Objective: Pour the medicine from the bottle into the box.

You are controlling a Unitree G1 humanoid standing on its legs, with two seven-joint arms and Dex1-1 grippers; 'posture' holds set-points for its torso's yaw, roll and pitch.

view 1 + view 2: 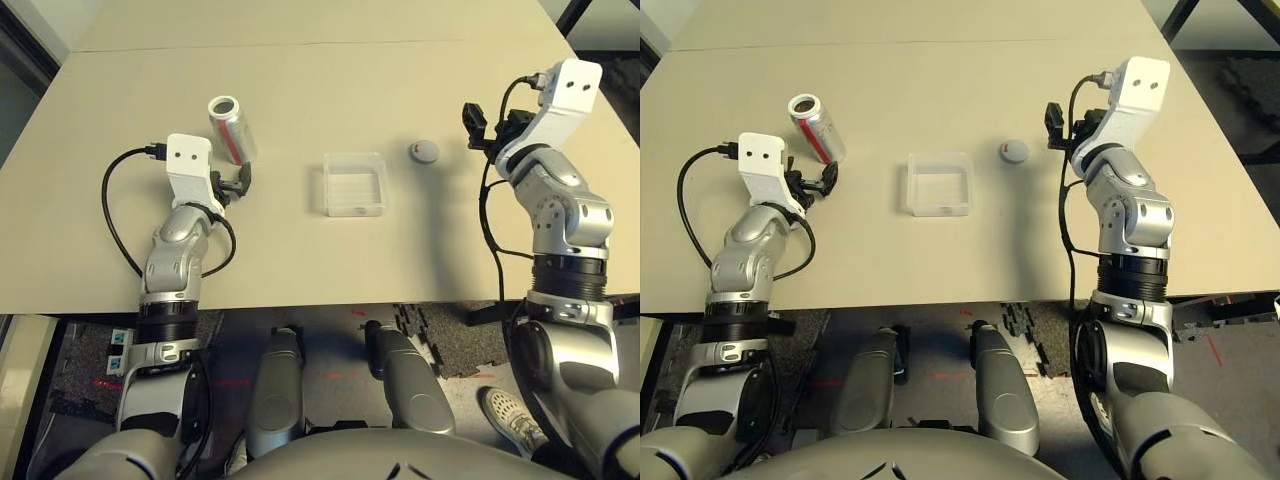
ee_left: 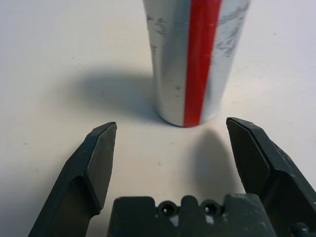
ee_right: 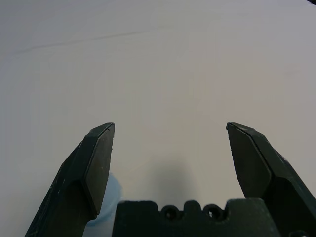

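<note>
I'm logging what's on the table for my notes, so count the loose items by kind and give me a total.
Bottle, silver-grey with a red stripe, standing with its top open: 1
Clear plastic box: 1
Small round grey cap with a red mark: 1
Total: 3 things on the table

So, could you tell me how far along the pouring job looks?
Done: the small round grey cap lies apart on the table. In hand: nothing; the silver-grey red-labelled bottle stands beyond the open left gripper. Left: whether the clear plastic box holds medicine isn't discernible.
</note>
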